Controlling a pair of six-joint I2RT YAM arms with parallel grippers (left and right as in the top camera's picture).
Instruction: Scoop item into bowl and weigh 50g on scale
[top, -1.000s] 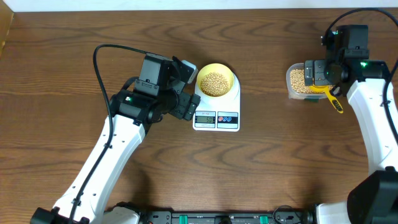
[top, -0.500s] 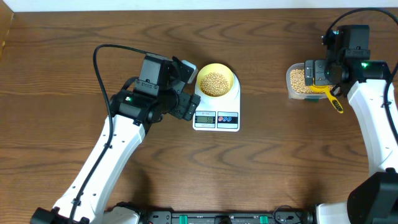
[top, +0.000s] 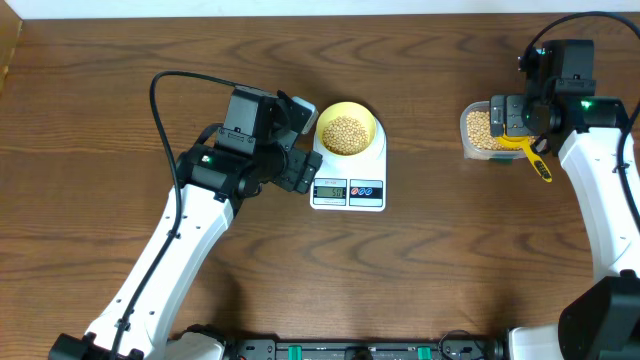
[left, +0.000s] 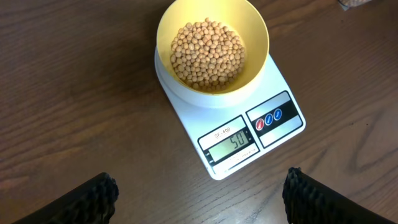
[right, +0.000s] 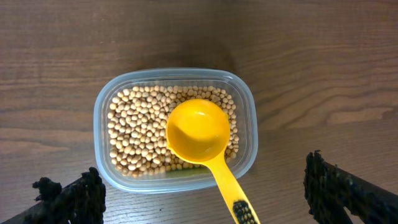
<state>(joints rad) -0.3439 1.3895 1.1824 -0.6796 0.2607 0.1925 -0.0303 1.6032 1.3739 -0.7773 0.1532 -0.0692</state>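
Note:
The pale yellow bowl (top: 371, 121) (left: 255, 31) stands on the white scale (top: 376, 202) (left: 292, 121) and holds a heap of tan beans (top: 346, 134) (left: 207, 53). The scale's display (left: 233, 144) reads 50. My left gripper (top: 303, 145) (left: 199, 186) hangs open just left of the scale, nothing between its fingers. More beans (right: 134, 130) fill a clear tub (top: 468, 135) (right: 247, 118) at the right. A yellow scoop (top: 538, 160) (right: 198, 130) lies in it, bowl up and empty, handle over the near rim. My right gripper (right: 205, 186) is open above the tub, its fingers wide of the handle.
The brown wooden table (top: 450, 260) runs around everything. The left arm (top: 180, 240) crosses the left half, and the right arm (top: 600, 190) comes up along the right edge. A black cable (top: 160, 95) loops above the left wrist.

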